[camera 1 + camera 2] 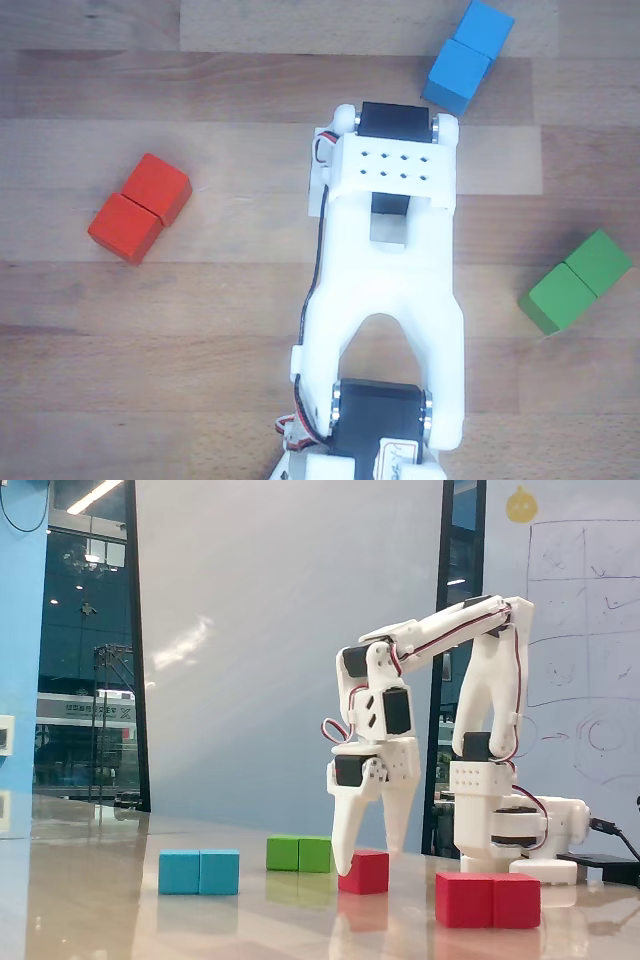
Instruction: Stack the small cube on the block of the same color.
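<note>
In the fixed view the small red cube (366, 873) sits on the table. My gripper (368, 861) points down over it and is open. One fingertip (343, 865) stands at the cube's left edge and the other fingertip (395, 846) stands by its upper right corner. I cannot tell whether the fingers touch the cube. The red double block (488, 899) lies to the right of the cube, nearer the camera. In the other view the red block (140, 207) lies at the left. There the arm (385, 300) hides the cube and the gripper.
A blue double block (199, 871) (468, 55) and a green double block (299, 853) (577, 281) lie on the wooden table. The arm's base (505, 825) stands at the right of the fixed view, with cables beside it.
</note>
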